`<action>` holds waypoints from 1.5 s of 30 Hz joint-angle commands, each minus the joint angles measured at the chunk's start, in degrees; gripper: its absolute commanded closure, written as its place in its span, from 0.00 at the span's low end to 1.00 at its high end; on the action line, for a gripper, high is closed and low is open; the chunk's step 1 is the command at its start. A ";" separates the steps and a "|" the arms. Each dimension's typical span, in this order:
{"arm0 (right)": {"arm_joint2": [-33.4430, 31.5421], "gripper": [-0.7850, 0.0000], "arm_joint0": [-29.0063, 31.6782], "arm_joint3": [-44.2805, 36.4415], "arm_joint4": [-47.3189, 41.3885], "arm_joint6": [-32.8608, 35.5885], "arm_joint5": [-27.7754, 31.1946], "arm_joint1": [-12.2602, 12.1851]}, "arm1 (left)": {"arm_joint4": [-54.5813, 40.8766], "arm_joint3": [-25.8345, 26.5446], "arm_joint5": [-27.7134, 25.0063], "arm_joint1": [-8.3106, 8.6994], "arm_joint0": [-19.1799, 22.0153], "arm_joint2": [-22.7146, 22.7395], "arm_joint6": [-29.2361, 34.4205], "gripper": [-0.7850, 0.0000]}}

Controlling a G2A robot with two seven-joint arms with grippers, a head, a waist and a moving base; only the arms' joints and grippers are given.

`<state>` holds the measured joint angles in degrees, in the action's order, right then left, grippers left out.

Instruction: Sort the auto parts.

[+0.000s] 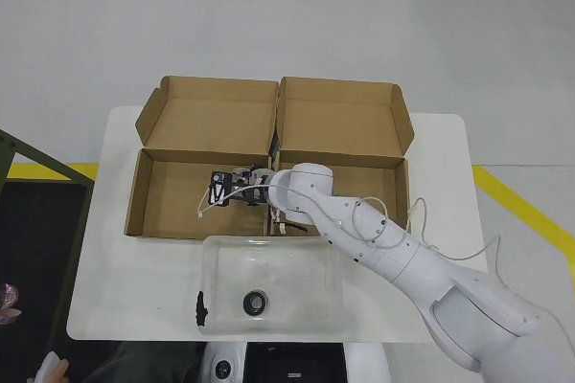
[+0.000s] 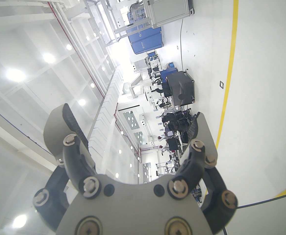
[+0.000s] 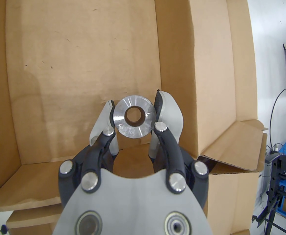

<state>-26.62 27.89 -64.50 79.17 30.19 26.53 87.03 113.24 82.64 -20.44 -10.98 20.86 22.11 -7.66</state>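
Right claw (image 3: 134,113): clenched on metal ring (image 3: 133,130), above cardboard box (image 1: 168,201).
Left claw (image 2: 133,113): spread wide, holding nothing.
Remaining: release it; dark ring (image 1: 256,303) waits beside box, in clear bin (image 1: 297,259).

Glossy white, round-jointed right arm (image 1: 383,239) trails a thin white cable (image 1: 423,208); right gripper (image 3: 133,117) shows grey plates, black linkages, silver screws.

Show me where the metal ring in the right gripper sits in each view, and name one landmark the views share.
Top view: at the right gripper's tip, over the cardboard box on the picture's left; too small to make out.
Left wrist view: the open left gripper faces out into the hall.
Right wrist view: metal ring clamped between the fingers, above the box floor.
Shared landmark: that cardboard box, in top and right wrist views.
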 commanded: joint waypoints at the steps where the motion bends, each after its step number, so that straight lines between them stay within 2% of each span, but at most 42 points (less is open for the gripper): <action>1: -0.02 0.71 0.03 0.53 0.19 0.19 0.19 0.30 | 0.00 0.00 0.00 0.00 0.00 0.00 0.00 0.00; 9: -0.65 0.60 0.36 2.10 1.16 0.04 0.73 1.19 | 0.00 0.00 0.00 0.00 0.00 0.00 0.00 0.00; 13: -1.48 0.59 0.63 1.60 1.62 -0.91 1.08 1.33 | 0.00 0.00 0.00 0.00 0.00 0.00 0.00 0.00; 21: -5.39 0.55 3.52 -7.49 3.01 -1.50 3.31 -0.20 | 0.00 0.00 0.00 0.00 0.00 0.00 0.00 0.00; 35: -14.84 0.55 19.33 -27.63 0.11 -0.26 13.36 -5.48 | 0.00 0.00 0.00 0.00 0.00 0.00 0.00 0.00; 45: -18.74 0.51 30.68 -39.07 0.12 1.31 20.41 -8.70 | 0.00 0.00 0.00 0.00 0.00 0.00 0.00 0.00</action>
<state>-45.00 57.38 -102.51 79.25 31.45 46.50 78.63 113.24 82.64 -20.44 -10.98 20.86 22.11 -7.66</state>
